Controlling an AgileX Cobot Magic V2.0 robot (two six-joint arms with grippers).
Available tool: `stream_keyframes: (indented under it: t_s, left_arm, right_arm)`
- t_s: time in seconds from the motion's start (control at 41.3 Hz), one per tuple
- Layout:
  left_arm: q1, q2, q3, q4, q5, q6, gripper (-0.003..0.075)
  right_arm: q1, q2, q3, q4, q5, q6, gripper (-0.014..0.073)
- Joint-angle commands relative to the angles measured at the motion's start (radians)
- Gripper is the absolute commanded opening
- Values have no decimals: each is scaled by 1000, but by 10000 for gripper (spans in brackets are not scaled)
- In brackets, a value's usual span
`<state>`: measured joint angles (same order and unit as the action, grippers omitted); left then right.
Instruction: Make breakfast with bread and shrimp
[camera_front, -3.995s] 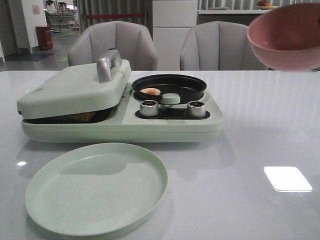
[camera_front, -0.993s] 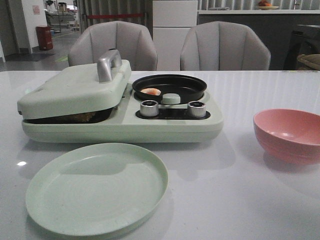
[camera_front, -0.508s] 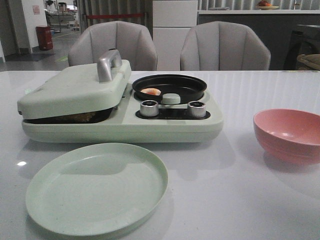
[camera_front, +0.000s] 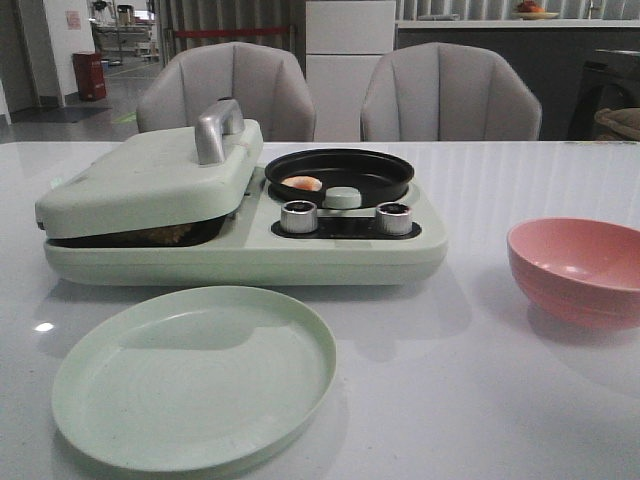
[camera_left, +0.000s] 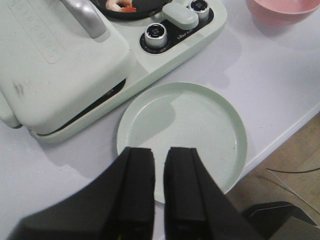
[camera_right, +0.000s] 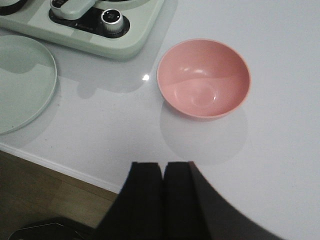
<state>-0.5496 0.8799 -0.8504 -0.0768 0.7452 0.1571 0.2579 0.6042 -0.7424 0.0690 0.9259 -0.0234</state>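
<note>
The shrimp (camera_front: 301, 183) lies in the black round pan (camera_front: 340, 172) of the pale green breakfast maker (camera_front: 240, 250); it also shows in the left wrist view (camera_left: 122, 5). The maker's lid (camera_front: 150, 180) is down, and a brown edge of bread (camera_front: 170, 234) shows in the gap under it. My left gripper (camera_left: 159, 150) is shut and empty, its fingers a thin gap apart, high above the near rim of the green plate (camera_left: 182, 130). My right gripper (camera_right: 163, 165) is shut and empty, above the table's front edge, near the pink bowl (camera_right: 203, 77). Neither gripper shows in the front view.
The empty green plate (camera_front: 195, 375) lies in front of the maker. The empty pink bowl (camera_front: 580, 270) stands on the table to the right. Two knobs (camera_front: 297, 216) sit on the maker's front. Two grey chairs (camera_front: 440, 95) stand behind the table.
Four seconds ago the pink bowl was up in the air at the upper right; it now stands on the table at the right. Nothing on the table has moved in the last second.
</note>
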Motion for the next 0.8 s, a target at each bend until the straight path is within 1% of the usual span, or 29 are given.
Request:
stream_keyframes:
  t_s: [0.0,0.145,0.291,0.387,0.508,0.775]
  left_arm:
    - [61,-68,-14,49,-83,1,162]
    - [212,-208,54,98,-161,1,162]
    - [337,-355,180,161,-283,1,143]
    - [388,-469,277,174,-351,1,98]
    - [438,-595,394,159,-412,1,101]
    - [518,-794,614,37,-526,-12,101]
  right_arm:
    - [0,0,-26,-7,-71,-1,15]
    - [0,0,-26,-6,-71,-1,15]
    - [0,0,-26,-7,-71,-1,15]
    - [0,0,-26,-7,-71,-1,15]
    - [0,0,-26,-7,-71,-1,15]
    - [0,0,-26,-7,-71,-1,15]
